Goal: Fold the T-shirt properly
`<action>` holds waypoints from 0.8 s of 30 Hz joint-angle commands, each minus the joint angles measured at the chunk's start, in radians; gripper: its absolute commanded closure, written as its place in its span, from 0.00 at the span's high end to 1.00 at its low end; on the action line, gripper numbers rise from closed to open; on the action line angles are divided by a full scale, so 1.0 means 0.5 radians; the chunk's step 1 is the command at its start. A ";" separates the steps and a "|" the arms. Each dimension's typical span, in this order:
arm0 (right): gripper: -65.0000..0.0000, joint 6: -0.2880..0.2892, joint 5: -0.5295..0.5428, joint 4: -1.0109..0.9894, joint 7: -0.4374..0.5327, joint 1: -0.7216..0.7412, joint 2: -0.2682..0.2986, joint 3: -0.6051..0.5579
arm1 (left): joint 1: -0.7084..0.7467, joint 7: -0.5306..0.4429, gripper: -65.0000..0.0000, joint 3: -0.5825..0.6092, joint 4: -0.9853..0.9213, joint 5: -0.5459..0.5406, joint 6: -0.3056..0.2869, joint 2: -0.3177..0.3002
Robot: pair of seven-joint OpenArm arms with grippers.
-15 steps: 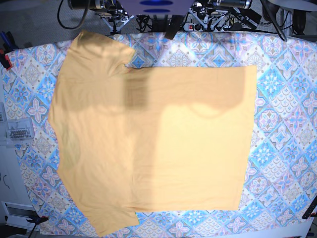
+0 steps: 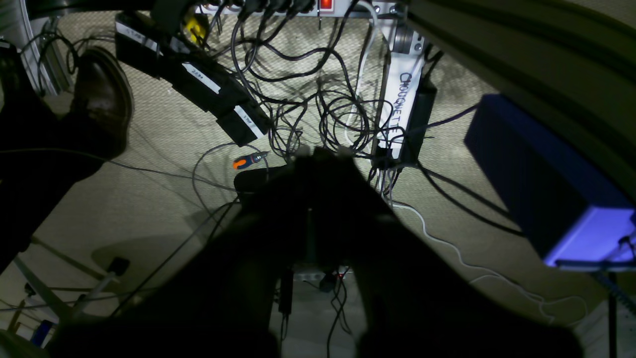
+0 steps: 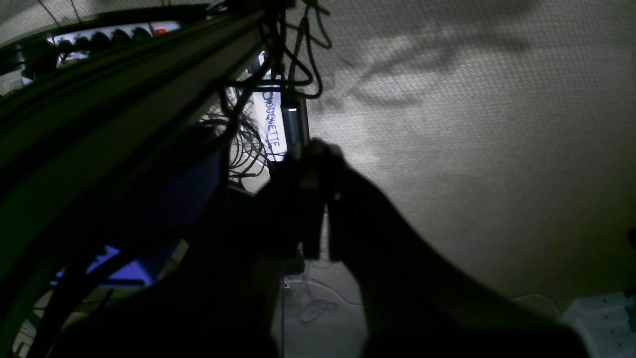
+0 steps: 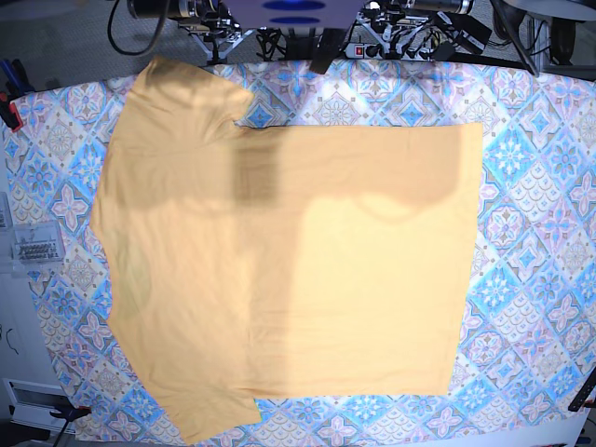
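Observation:
The yellow-orange T-shirt (image 4: 298,270) lies spread flat on the table in the base view, sleeves to the left and straight hem to the right. A shadow crosses its upper part. Both grippers show at the top edge of the base view. The left wrist view looks down at the floor behind the table, and there my left gripper (image 2: 323,155) is a dark silhouette with its jaws together and nothing in them. The right wrist view shows my right gripper (image 3: 315,149) over the floor as well, shut and empty. The T-shirt is out of both wrist views.
A blue-and-pink tile-patterned cloth (image 4: 540,186) covers the table under the shirt. A clear box of small parts (image 4: 33,247) sits off its left edge. Behind the table are a power strip (image 4: 372,45), tangled cables (image 2: 318,99), a blue box (image 2: 546,189) and an orange-handled screwdriver (image 2: 247,161).

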 commanded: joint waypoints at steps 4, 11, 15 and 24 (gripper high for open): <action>0.01 0.000 -0.005 0.000 0.011 -0.004 0.002 0.003 | 0.009 -0.006 0.00 0.000 0.001 -0.001 0.007 -0.003; 0.01 0.000 -0.005 0.011 0.014 -0.059 0.002 -0.003 | 0.030 -0.021 0.00 0.000 0.001 -0.001 0.007 -0.003; 0.01 0.000 -0.008 0.005 0.036 -0.062 0.002 0.000 | 0.104 -0.233 0.00 0.000 -0.003 -0.001 0.007 -0.007; 0.01 0.000 -0.008 0.000 0.318 -0.206 0.005 -0.010 | 0.214 -0.512 0.00 0.000 -0.009 -0.001 0.007 -0.013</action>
